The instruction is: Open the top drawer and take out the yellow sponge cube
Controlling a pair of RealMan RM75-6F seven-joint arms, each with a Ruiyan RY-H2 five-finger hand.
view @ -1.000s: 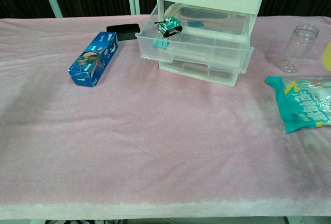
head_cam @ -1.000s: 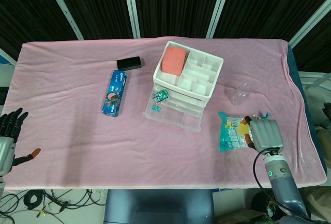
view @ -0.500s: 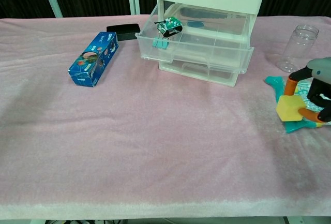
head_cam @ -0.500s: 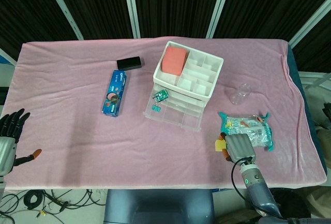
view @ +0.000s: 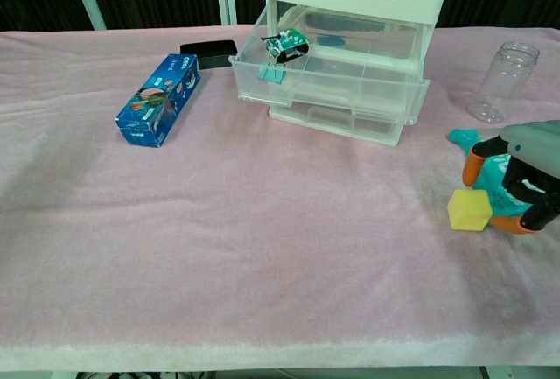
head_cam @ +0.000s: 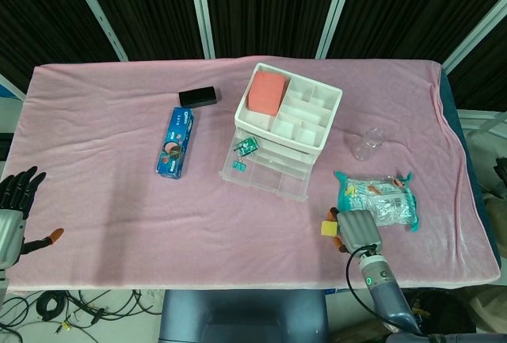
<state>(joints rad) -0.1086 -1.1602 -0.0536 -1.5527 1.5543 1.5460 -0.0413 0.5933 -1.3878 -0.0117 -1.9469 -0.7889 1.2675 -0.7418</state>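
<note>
The white drawer unit (head_cam: 287, 113) stands mid-table, its clear top drawer (view: 332, 68) pulled out towards me with binder clips (view: 284, 46) in its left corner. Right of it, near the front of the pink cloth, my right hand (view: 523, 178) has its orange-tipped fingers parted just beside the yellow sponge cube (view: 469, 210), the cube low at the cloth. The head view shows the same cube (head_cam: 327, 229) just left of that hand (head_cam: 358, 232). My left hand (head_cam: 16, 200) hangs off the table's left edge, fingers spread and holding nothing.
A teal snack bag (head_cam: 379, 199) lies just behind the right hand, a clear jar (view: 500, 81) beyond it. A blue box (view: 159, 99) and a black case (view: 208, 49) lie left of the drawers. An orange block (head_cam: 267, 91) sits in the unit's top tray.
My right hand has carried the yellow cube leftward off the snack bag and down to the cloth. The left hand has not moved.
</note>
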